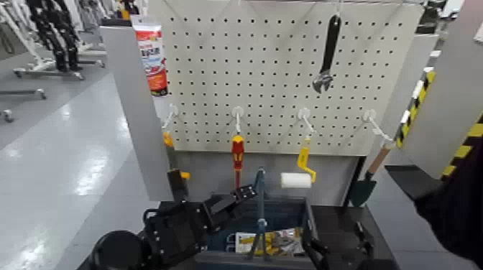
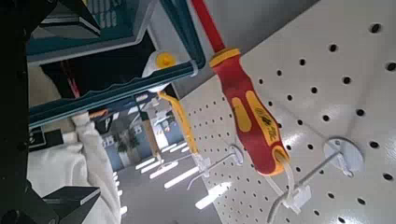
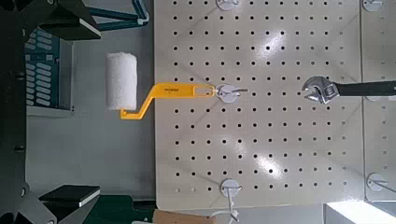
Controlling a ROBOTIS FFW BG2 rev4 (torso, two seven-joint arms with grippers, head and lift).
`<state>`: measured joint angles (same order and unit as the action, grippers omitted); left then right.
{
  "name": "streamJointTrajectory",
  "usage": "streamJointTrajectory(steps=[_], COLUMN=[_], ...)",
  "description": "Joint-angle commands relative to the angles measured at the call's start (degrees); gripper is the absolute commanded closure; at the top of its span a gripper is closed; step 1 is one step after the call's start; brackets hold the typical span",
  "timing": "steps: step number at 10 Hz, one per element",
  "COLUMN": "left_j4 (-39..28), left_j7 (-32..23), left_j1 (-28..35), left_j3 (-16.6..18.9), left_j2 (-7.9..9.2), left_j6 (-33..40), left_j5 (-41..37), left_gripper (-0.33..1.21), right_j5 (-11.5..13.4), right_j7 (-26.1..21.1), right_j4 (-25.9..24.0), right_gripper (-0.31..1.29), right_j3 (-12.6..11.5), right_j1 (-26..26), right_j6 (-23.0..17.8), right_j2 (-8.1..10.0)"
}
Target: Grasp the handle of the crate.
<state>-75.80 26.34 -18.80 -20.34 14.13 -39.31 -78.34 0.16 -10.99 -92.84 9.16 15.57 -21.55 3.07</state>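
The dark blue-grey crate point(image 1: 310, 215) sits low in the head view, below the pegboard. Its thin handle point(image 1: 260, 205) stands upright over the crate's middle. My left gripper point(image 1: 241, 199) is just left of the handle at about its height, open, holding nothing. In the left wrist view a blue-grey bar, the handle point(image 2: 112, 97), shows beyond the dark fingers of the left gripper point(image 2: 70, 107). My right gripper point(image 1: 338, 248) hovers low at the crate's right end, open and holding nothing. In the right wrist view the right gripper point(image 3: 79, 110) is also open, and the crate's slotted side point(image 3: 42, 65) shows.
A white pegboard point(image 1: 280, 72) rises behind the crate, with a red-and-yellow screwdriver point(image 1: 237, 154), a yellow-handled paint roller point(image 1: 296, 179), a black wrench point(image 1: 327, 54) and a trowel point(image 1: 366, 183) hanging from it. A yellow-and-white package point(image 1: 273, 243) lies inside the crate. Grey panels flank the board.
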Motion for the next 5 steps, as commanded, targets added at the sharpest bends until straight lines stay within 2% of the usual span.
streamJointTrajectory(steps=[1, 5], left_j4=[7.25, 16.47], left_j7=[4.07, 10.22], left_j1=[-4.31, -10.46], left_j3=[-2.69, -7.08], left_j2=[0.2, -0.42], left_j6=[-2.26, -2.17], left_j5=[-4.37, -6.74], left_gripper=[0.12, 0.12], right_j5=[-0.07, -0.33], right_j7=[0.01, 0.09], right_j4=[0.03, 0.38], right_gripper=[0.13, 0.13], right_j3=[0.07, 0.51], right_j1=[-0.19, -0.45], right_j6=[-0.15, -0.33], right_j2=[0.01, 0.01])
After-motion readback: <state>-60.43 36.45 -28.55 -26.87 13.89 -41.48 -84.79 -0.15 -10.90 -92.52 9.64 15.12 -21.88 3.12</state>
